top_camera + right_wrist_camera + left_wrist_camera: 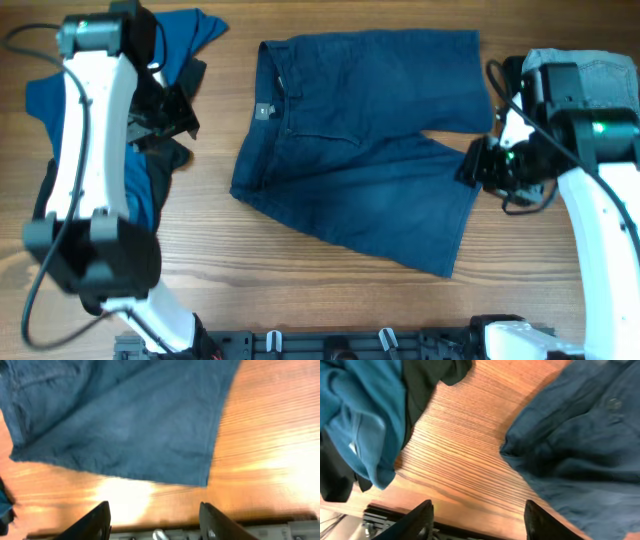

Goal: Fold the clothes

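The dark navy shorts (360,150) lie spread flat on the wooden table (330,295), about midway between the 2 arms, front side up with the fly and waistband button showing. Their long axis runs left to right: the waistband is at the left, and the 2 legs point right. The nearer leg slants toward the front edge of the table and ends in a straight hem, while the farther leg lies almost level and reaches further right. The cloth is softly creased but not folded anywhere. The left arm rises from the near edge, reaches to the far left corner and bends back down, so the left gripper (480,515) hangs above bare wood between the shorts' waist corner and a heap of a blue shirt (365,415) and a black garment (427,380); its jaws are spread with nothing between them. The right arm bends inward from the right, and the right gripper (156,515) hovers just beside the nearer leg's hem, jaws likewise apart and holding nothing. Light-wash jeans (590,70) lie at the far right, behind that arm
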`<action>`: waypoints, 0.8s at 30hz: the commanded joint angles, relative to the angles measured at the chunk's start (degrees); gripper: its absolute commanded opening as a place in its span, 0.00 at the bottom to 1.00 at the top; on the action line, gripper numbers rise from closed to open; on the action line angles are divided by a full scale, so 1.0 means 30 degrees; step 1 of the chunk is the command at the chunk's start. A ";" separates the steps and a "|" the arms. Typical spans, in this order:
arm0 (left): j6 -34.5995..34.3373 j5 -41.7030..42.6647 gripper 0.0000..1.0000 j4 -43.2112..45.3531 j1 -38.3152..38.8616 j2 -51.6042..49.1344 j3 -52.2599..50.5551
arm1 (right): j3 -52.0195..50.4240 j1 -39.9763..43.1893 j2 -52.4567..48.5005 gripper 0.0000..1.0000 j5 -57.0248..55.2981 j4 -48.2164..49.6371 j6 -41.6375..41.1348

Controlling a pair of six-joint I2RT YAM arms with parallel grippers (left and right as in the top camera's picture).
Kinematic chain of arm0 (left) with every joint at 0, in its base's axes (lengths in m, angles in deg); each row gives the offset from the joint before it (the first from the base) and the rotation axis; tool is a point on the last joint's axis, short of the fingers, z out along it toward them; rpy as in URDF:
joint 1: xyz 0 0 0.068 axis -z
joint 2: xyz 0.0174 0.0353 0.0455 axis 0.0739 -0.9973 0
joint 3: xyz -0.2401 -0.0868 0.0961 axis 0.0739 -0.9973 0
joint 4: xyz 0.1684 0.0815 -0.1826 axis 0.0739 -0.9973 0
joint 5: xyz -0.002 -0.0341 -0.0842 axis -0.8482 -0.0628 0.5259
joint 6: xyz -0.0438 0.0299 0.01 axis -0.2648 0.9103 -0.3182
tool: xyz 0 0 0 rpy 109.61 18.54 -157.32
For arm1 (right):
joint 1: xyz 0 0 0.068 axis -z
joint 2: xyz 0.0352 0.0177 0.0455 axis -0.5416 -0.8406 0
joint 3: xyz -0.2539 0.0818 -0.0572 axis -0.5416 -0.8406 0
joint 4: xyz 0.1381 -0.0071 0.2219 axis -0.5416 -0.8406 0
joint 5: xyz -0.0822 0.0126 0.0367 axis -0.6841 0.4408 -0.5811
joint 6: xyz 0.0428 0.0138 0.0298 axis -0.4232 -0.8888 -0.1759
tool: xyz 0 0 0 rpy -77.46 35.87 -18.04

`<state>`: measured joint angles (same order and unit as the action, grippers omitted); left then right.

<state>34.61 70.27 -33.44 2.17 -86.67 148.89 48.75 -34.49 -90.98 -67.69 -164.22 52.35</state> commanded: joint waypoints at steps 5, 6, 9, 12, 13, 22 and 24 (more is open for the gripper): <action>-0.2055 -0.0219 0.70 0.2885 0.2390 0.3606 -0.6076 | -0.3147 -0.1333 0.2623 0.63 -0.0648 -0.0335 -0.2295; -0.1931 -0.0240 0.70 0.3810 0.2783 0.3657 -0.7125 | -0.3920 -0.1821 0.2914 0.66 -0.0648 -0.0022 -0.2433; -0.1537 -0.0270 0.71 0.7242 0.3672 0.3592 -0.9930 | -0.5894 -0.3184 0.3235 0.71 -0.0670 0.0976 -0.3133; -0.1217 -0.0430 0.70 0.9763 0.3869 0.3577 -1.1606 | -0.7599 -0.4488 0.3206 0.72 -0.0780 0.2492 -0.4306; -0.1290 -0.0415 0.70 1.0491 0.3869 0.3577 -1.2043 | -0.8058 -0.4801 0.3162 0.72 -0.0940 0.3009 -0.5217; -1.3143 -0.0415 0.73 1.3923 0.4306 0.3577 -1.5591 | -1.1628 -0.5377 0.3089 0.91 -0.3643 0.7162 -1.6888; -1.5001 -0.0423 0.78 1.5722 0.4634 0.3577 -1.6728 | -1.2779 -0.5377 0.3089 0.91 -0.3643 0.8342 -1.8294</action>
<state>5.72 69.55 8.90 14.39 -76.24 103.37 15.35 -50.33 -81.89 -75.21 -142.60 13.21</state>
